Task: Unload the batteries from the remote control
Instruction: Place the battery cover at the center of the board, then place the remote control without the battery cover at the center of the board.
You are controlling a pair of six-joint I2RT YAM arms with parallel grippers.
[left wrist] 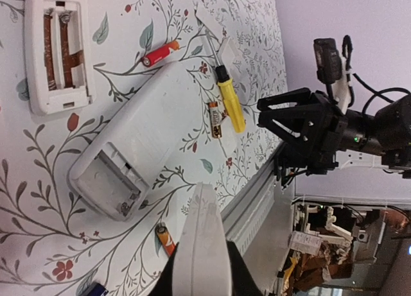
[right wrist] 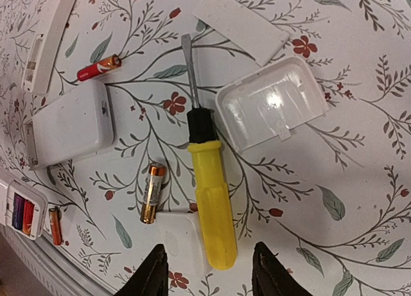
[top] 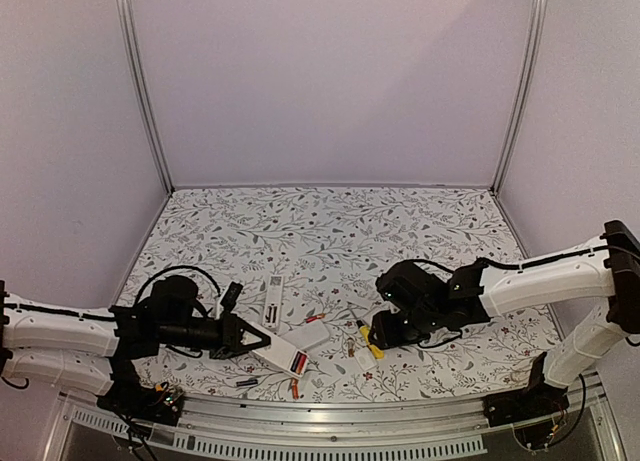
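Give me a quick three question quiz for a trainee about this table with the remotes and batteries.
1. True or false: the right gripper is clamped on the yellow screwdriver.
2. The left gripper holds: A) a white remote, B) a red battery, C) a cover plate.
3. How many batteries sit in that remote?
Key: 1 false, it lies free on the table; 2 A; 3 three.

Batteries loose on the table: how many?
4: red battery beside the empty remote; gold battery by the screwdriver; orange battery and dark battery at the near edge. More may be hidden.
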